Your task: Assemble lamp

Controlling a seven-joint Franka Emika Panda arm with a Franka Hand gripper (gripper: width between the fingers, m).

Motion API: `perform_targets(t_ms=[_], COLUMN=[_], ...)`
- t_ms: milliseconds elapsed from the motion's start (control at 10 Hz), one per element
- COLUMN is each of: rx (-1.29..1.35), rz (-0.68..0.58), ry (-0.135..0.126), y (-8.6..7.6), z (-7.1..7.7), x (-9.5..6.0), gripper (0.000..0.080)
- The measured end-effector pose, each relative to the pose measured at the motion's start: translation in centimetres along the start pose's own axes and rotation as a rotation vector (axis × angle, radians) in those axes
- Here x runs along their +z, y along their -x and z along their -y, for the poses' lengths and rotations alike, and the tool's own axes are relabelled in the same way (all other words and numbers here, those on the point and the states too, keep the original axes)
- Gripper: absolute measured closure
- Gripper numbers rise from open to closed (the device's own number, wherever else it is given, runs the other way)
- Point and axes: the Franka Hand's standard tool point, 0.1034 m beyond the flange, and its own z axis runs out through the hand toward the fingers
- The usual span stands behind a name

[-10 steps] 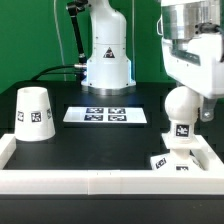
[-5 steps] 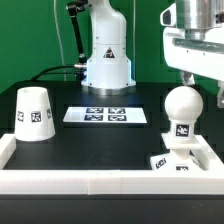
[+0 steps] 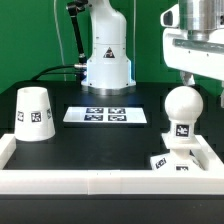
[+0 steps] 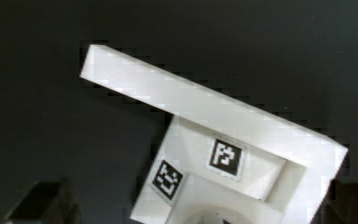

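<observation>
The ball-shaped bulb [image 3: 183, 108] stands upright on the flat square base [image 3: 166, 162] at the exterior view's right, in the corner of the white wall. My gripper [image 3: 201, 84] hangs above the bulb, open and empty, clear of it. In the wrist view the base [image 4: 224, 160] shows its two tags below me, with my dark fingertips [image 4: 41, 203] wide apart on either side of my gripper [image 4: 197, 208]. The tapered shade [image 3: 34, 113] stands mouth down on the table at the exterior view's left, far from my gripper.
The marker board [image 3: 106, 116] lies flat in the middle of the black table. A low white wall [image 3: 90, 178] runs along the front and sides; it also shows in the wrist view [image 4: 176, 93]. The robot's base [image 3: 106, 50] stands at the back.
My gripper was open and slightly lower near the bulb a second ago. It has moved mostly sideways and risen slightly. The bulb stays standing on the base.
</observation>
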Motion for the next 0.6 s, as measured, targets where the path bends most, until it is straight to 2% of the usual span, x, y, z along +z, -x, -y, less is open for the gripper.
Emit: perform_targets(t_ms=[200, 400, 600], rx=[-0.01, -0.176, -0.366], rz=[0.0, -0.007, -0.008], ry=[0.002, 0.034, 0.052], y=[0.1, 1.0, 0.1], z=[-0.1, -2.0, -4.3], x=[0.1, 0.8, 1.5], gripper=[0.01, 0.01, 0.01])
